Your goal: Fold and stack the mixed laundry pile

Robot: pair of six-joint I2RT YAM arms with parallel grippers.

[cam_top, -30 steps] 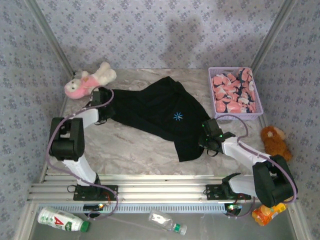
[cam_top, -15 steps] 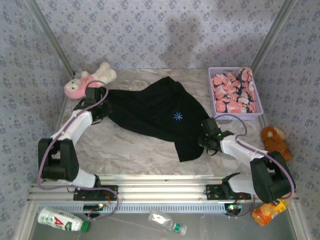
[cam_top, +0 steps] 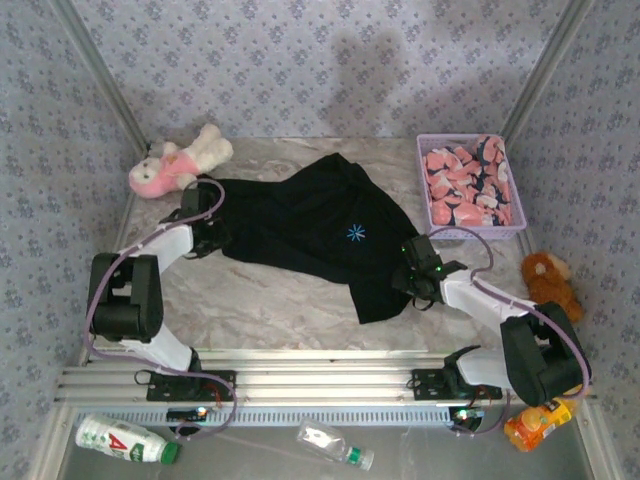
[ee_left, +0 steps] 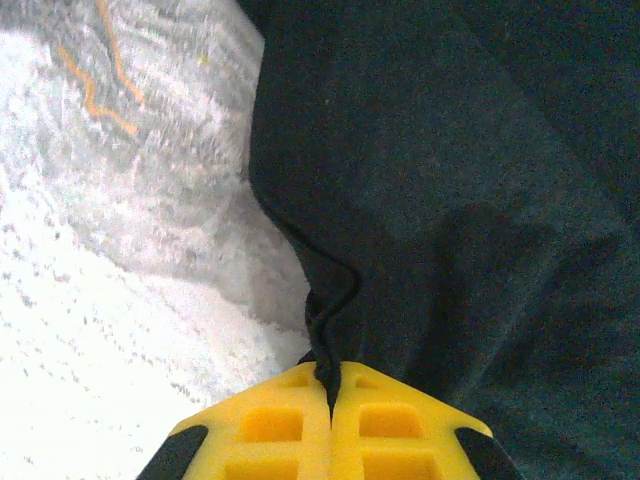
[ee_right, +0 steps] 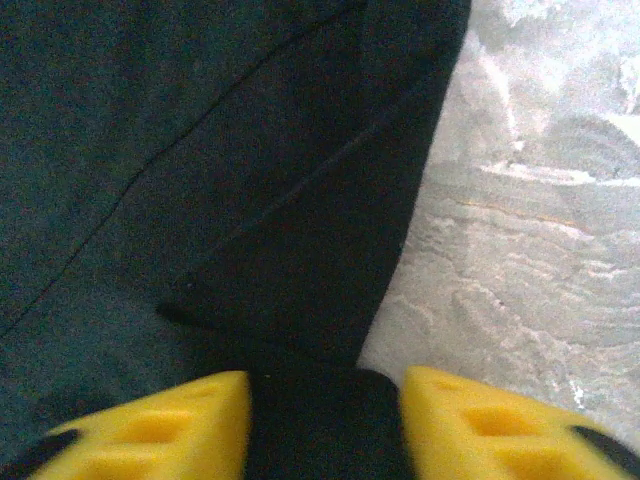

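1 lavender mesh basket [cam_top: 424, 186] at far right of counter [cam_top: 270, 295], holding the pink printed garment [cam_top: 468, 185], bunched up inside. Black T-shirt [cam_top: 310, 225] lies spread mid-counter, outside the basket. Count: 2 garments, 1 basket, 2 plush toys: pink-and-white plush [cam_top: 178, 160] far left, brown plush [cam_top: 550, 280] right edge. 3 bottles below the near rail: green-label bottle [cam_top: 125, 440], clear bottle [cam_top: 335, 445], orange bottle [cam_top: 535, 425]. Left tool [ee_left: 330, 375] pinched together on the shirt's left edge. Right tool [ee_right: 325, 385] has fingers apart, shirt cloth lying between them
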